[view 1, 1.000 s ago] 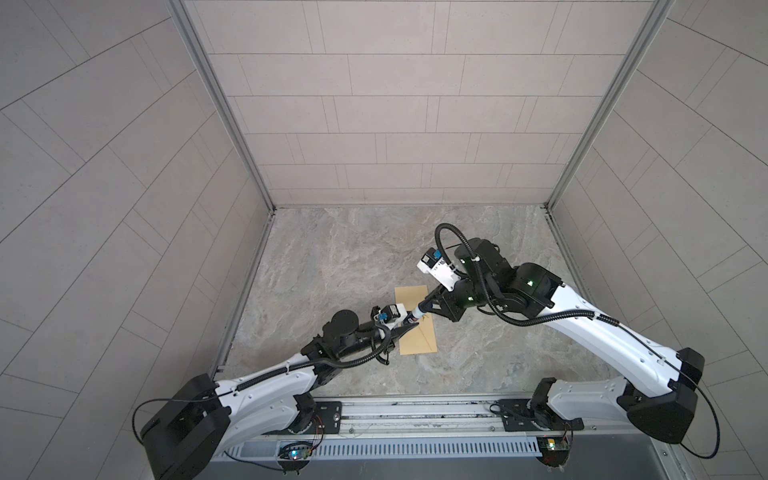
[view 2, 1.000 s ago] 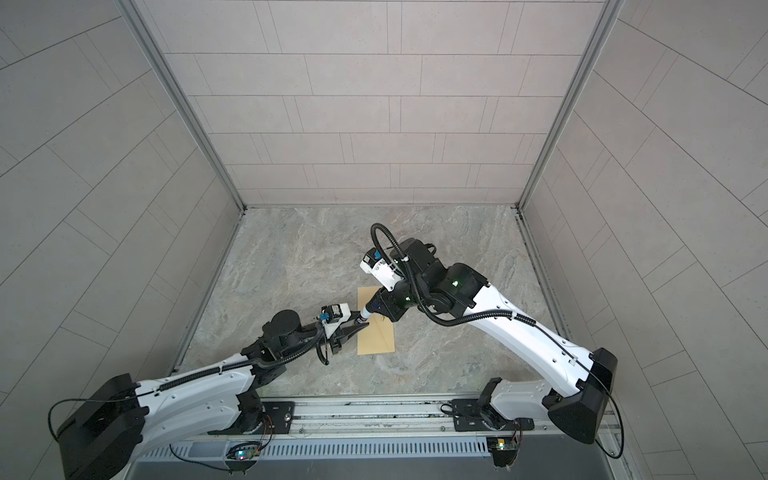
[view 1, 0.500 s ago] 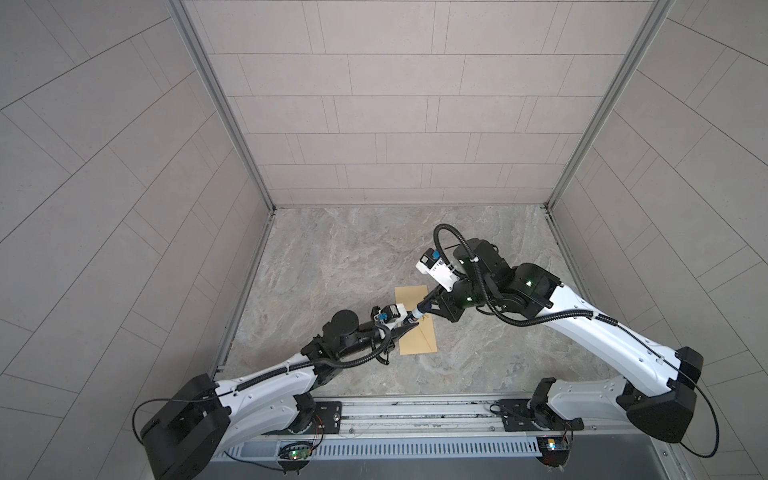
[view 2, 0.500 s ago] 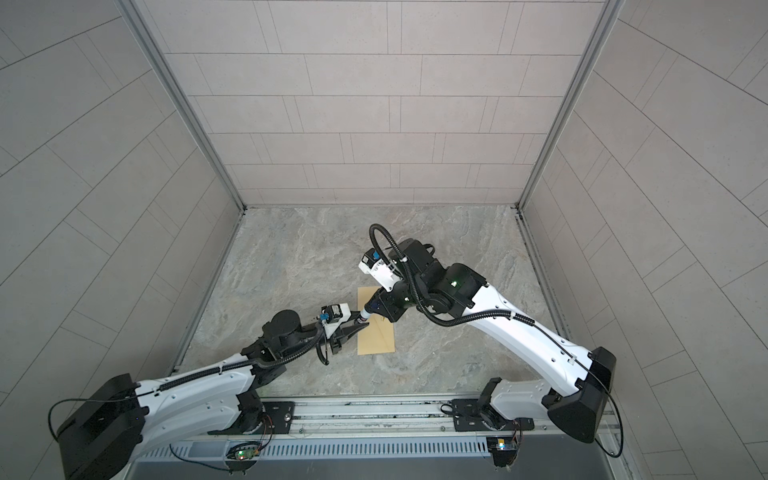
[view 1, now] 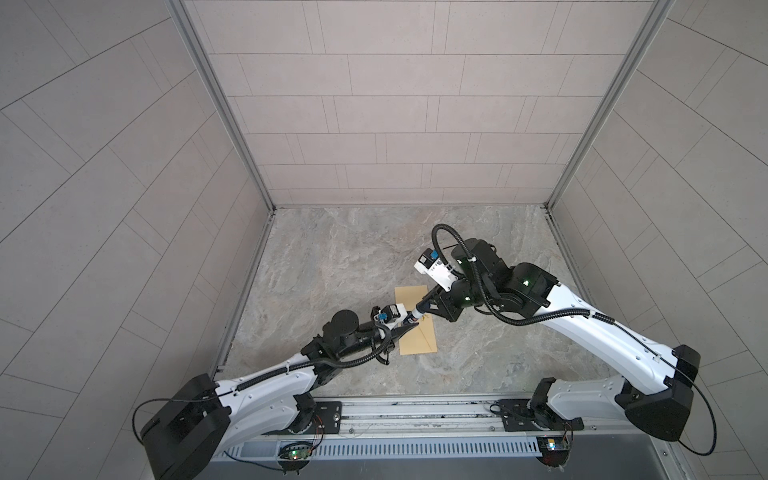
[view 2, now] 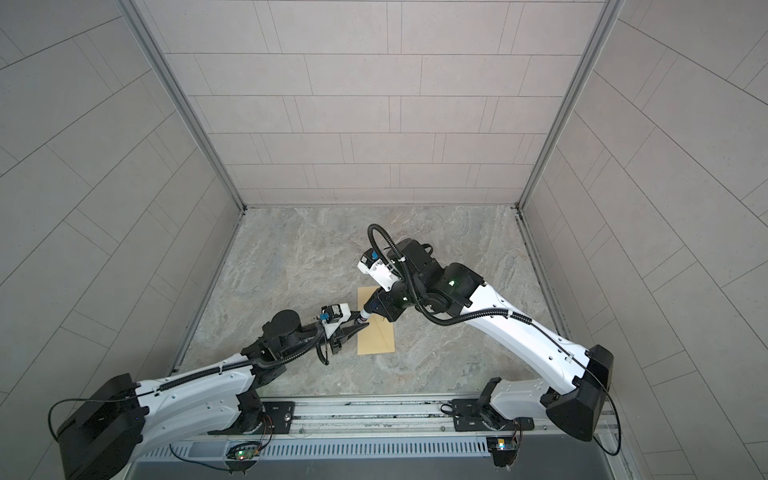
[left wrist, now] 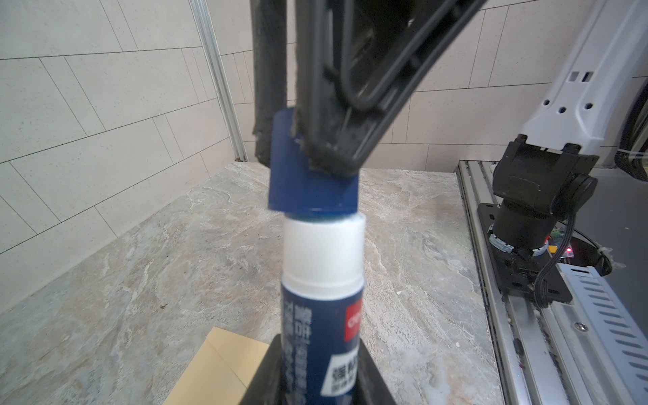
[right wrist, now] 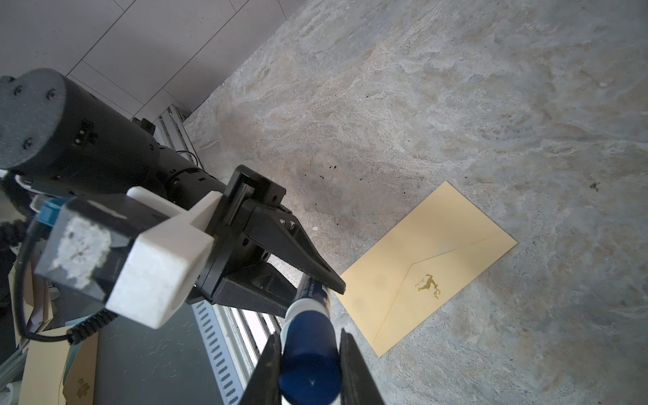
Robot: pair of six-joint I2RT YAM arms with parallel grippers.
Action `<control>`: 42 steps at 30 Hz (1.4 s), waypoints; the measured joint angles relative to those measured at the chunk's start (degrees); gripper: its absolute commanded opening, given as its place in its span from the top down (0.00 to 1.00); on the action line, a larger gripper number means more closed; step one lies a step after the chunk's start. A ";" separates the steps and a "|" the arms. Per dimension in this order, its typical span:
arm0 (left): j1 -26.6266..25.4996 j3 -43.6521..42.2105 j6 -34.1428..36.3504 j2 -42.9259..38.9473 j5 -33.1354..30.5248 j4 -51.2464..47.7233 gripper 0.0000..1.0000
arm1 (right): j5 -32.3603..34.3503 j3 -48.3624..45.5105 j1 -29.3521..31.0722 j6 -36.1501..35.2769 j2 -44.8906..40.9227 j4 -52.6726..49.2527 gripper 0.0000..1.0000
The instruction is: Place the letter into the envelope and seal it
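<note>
The mustard-tan envelope [view 1: 419, 340] [view 2: 376, 343] lies flat on the stone table. Its flap is folded down, and a small gold deer mark [right wrist: 428, 286] sits below the flap's point. The letter is out of view. Above the envelope's left edge both grippers hold one blue glue stick [view 1: 413, 321] [left wrist: 321, 315]. My left gripper [view 1: 402, 331] [view 2: 357, 328] [left wrist: 317, 350] is shut on its labelled body. My right gripper [view 1: 422, 309] [view 2: 368, 309] [right wrist: 310, 345] is shut on its blue cap [left wrist: 312, 186] [right wrist: 310, 364]. The cap sits at the end of the white neck [left wrist: 322, 252].
A metal rail [view 1: 415, 409] with the arm bases runs along the table's front edge. Tiled walls close in the back and both sides. Beyond the rail lies a stack of tan papers [right wrist: 79, 371]. Bare stone table [view 1: 353, 257] spreads behind the envelope.
</note>
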 measured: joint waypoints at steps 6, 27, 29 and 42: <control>0.00 0.00 0.00 0.00 -0.02 -0.07 1.00 | 0.00 0.00 0.26 0.00 0.11 0.20 0.91; -0.02 -0.11 0.00 0.02 0.00 -0.09 1.00 | 0.02 0.00 0.79 -0.04 0.22 0.20 0.93; -0.02 -0.15 0.00 0.02 0.02 -0.09 1.00 | 0.07 0.00 0.92 -0.04 0.31 0.20 0.94; -0.09 -0.26 0.00 0.07 0.00 -0.83 1.00 | 0.63 0.00 1.51 -0.31 0.90 0.17 0.96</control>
